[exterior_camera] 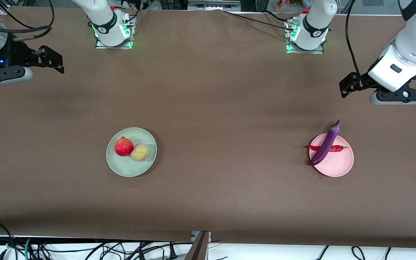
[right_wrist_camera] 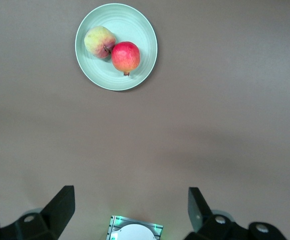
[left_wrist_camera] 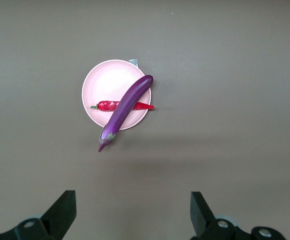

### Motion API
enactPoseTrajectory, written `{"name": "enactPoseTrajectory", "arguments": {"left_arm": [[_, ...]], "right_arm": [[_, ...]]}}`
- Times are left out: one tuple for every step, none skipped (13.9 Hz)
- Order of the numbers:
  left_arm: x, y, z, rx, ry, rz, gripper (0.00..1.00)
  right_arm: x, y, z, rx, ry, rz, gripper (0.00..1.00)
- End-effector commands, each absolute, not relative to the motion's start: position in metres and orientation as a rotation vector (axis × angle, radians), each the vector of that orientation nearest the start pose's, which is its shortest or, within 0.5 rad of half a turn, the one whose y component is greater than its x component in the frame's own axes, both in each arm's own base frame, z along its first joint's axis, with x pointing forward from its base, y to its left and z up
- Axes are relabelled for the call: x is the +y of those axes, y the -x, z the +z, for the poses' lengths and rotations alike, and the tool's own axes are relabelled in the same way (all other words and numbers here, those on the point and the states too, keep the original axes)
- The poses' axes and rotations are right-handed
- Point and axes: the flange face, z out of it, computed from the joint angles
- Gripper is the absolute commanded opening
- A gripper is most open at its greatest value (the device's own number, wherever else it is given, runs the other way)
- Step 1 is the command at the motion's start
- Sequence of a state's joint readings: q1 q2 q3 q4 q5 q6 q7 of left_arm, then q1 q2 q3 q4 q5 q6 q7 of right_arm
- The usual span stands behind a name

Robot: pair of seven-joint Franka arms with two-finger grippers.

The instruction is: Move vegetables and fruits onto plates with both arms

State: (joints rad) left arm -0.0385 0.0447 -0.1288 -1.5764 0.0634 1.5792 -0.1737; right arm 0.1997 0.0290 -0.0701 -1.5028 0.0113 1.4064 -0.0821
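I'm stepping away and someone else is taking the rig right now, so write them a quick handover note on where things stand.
Left end effector: open, empty, up over bare table toward the left arm's end, waiting.
Right end effector: open, empty, up over bare table toward the right arm's end.
Green plate: holds the pomegranate and the peach, touching side by side.
Pink plate: holds the chili pepper with the eggplant lying across it, the eggplant's stem end overhanging the rim.
Done: all four items sit on plates.
Left: nothing visible; maybe check that the eggplant stays put.
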Motion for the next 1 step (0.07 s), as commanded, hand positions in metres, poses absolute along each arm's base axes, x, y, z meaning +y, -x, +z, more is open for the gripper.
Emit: {"name": "enactPoseTrajectory", "arguments": {"left_arm": [[-0.0862, -0.5578, 0.6007, -0.007, 3.085, 0.038, 1.00]], "right_arm": [[0.0708, -0.5416, 0.6331, -0.344, 3.114, 0.171, 0.99]]}}
